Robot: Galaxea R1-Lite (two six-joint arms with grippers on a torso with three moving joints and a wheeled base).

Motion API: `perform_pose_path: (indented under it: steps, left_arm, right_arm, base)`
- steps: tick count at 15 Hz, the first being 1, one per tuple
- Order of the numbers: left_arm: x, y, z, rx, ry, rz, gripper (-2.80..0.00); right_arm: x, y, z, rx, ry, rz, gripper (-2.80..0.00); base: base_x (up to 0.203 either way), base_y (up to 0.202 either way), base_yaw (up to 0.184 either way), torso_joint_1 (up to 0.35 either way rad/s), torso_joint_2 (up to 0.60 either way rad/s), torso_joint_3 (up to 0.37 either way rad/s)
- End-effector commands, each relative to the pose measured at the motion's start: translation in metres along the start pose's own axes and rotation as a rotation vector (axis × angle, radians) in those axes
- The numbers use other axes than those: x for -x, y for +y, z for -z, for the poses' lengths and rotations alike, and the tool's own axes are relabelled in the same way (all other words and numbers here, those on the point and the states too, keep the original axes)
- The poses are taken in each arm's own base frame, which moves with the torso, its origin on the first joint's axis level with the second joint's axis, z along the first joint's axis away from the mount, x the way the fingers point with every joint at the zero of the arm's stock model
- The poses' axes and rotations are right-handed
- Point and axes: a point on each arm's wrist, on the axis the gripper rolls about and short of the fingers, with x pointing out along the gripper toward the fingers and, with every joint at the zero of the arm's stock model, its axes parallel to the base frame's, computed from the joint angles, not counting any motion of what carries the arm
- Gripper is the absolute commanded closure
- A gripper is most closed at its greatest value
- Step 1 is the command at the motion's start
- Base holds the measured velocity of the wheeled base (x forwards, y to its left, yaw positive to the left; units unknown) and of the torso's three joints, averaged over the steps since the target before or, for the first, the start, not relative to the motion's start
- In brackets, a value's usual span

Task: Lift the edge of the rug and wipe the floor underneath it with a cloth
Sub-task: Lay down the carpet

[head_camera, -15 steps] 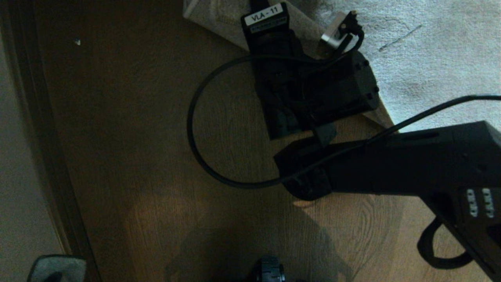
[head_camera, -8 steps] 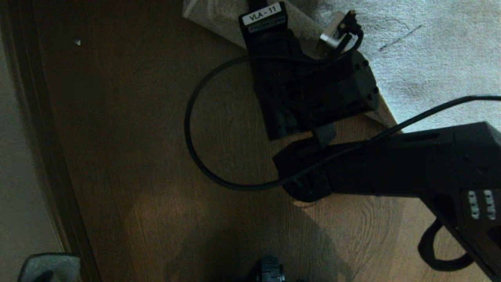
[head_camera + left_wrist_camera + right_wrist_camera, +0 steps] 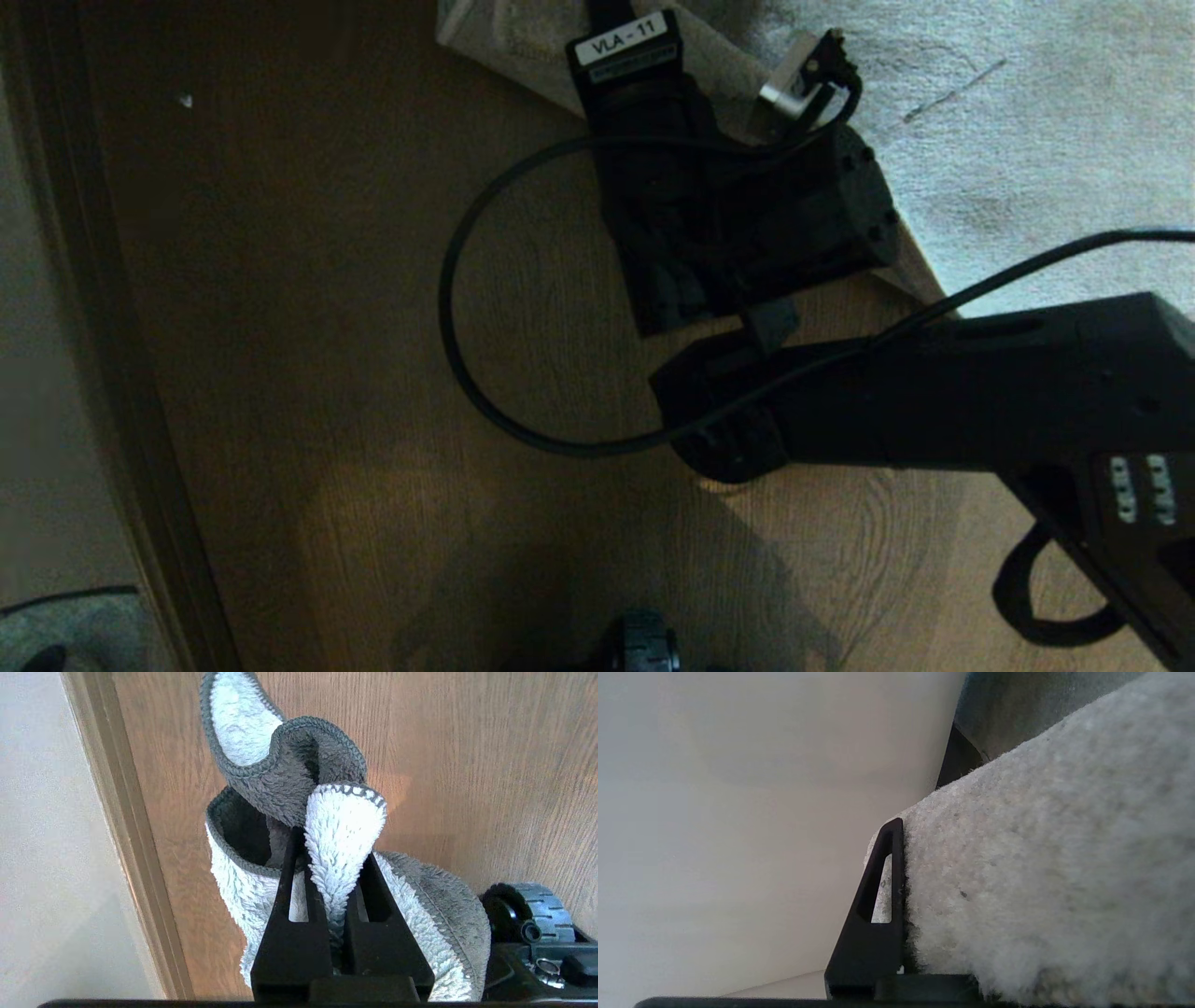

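Rug edge: the rug edge (image 3: 523, 42) is held up off the floor by the right gripper, its pale underside showing above the pile; the right wrist view is showing the pile (image 3: 1041, 891) pressed against one black finger.
Right gripper: the right gripper (image 3: 607, 14) is clamping the rug edge at the fold, its labelled black body reaching over the rug's corner.
Floor: the brown plank floor (image 3: 327, 327) is lying bare beside the fold, a pale skirting strip (image 3: 121, 373) running along its left edge.
Cloth: the grey-and-white fluffy cloth (image 3: 341, 830) is hanging bunched above the floor, near the skirting.
Left gripper: the left gripper (image 3: 334, 896) is pinching a fold of the cloth tightly between its fingers.
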Motion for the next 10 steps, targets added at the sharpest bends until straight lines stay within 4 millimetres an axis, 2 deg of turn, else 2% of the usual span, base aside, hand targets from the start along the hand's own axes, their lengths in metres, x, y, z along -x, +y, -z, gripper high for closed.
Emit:
perform_pose_path:
  steps: [1,10]
  left_arm:
    - [0.0012,0.0,0.0003,0.0,-0.016,0.0,0.0]
    - [0.0012,0.0,0.0003,0.0,-0.016,0.0,0.0]
  right_arm:
    - [0.0021,-0.0004,-0.0004,-0.016,-0.03,-0.021,0.0]
    - [0.004,-0.0036,0.0026,-0.019,-0.024,-0.015,0.0]
  base:
    - [0.0,0.0,0.0,0.0,0.0,0.0]
    - [0.0,0.0,0.0,0.0,0.0,0.0]
